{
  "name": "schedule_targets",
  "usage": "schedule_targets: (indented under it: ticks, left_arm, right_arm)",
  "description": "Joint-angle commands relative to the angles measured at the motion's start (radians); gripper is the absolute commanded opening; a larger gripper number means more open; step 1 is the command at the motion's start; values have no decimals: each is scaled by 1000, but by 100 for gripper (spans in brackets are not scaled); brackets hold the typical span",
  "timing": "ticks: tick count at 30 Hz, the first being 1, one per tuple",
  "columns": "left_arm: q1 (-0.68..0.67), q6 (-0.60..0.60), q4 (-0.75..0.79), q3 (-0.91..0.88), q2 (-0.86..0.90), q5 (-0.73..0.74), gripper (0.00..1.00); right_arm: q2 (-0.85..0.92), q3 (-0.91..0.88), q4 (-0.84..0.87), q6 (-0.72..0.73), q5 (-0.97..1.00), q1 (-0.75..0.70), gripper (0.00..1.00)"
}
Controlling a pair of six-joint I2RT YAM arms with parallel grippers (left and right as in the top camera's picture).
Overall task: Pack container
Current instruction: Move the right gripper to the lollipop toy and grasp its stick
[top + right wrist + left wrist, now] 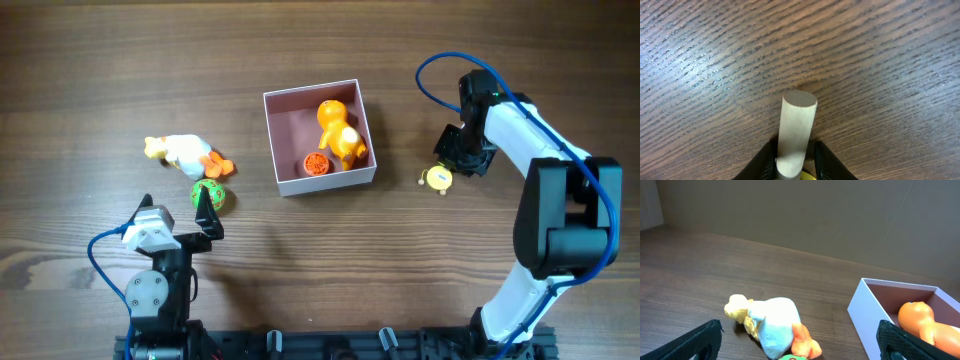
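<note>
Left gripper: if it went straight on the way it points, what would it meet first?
The green ball is just ahead of the open left gripper, then the white plush duck beyond it. Its clearance is unclear, so I can't say whether it would meet the ball or pass over it.

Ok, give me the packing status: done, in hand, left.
Done: an orange figure and a small orange ball lie in the container. In hand: the right hand is shut on a wooden peg, outside it. Left: the white duck and green ball lie outside, near the open left hand.
</note>
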Motion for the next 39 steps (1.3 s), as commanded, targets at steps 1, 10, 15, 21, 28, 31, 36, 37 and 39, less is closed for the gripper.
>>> schedule_targets:
  ticks: [1,10,15,21,28,31,36,37,39]
  left_arm:
    - [-3,23,3,-7,-6,-13,100]
    - [-3,23,3,-7,-6,-13,100]
    - [-3,23,3,-7,-6,-13,100]
    - [-3,23,3,-7,-6,-13,100]
    - [-3,23,3,-7,-6,-13,100]
    - [-3,23,3,-7,-6,-13,100]
    - [-3,23,3,-7,-6,-13,100]
    - [-3,23,3,-7,-6,-13,100]
    - [-3,23,3,-7,-6,-13,100]
  right_arm:
    - [31,70,-8,-59,15,3,24]
    - [26,109,-18,-59,14,3,20]
    - [26,108,-40,-59,14,3,32]
    - [27,88,27,-85,14,3,32]
    - [29,66,65,-84,14,3,32]
    - [31,63,64,-84,14,3,31]
    - [34,55,55,-85,14,3,32]
    - [34,55,54,-85,14,3,31]
    - [34,55,53,-86,14,3,32]
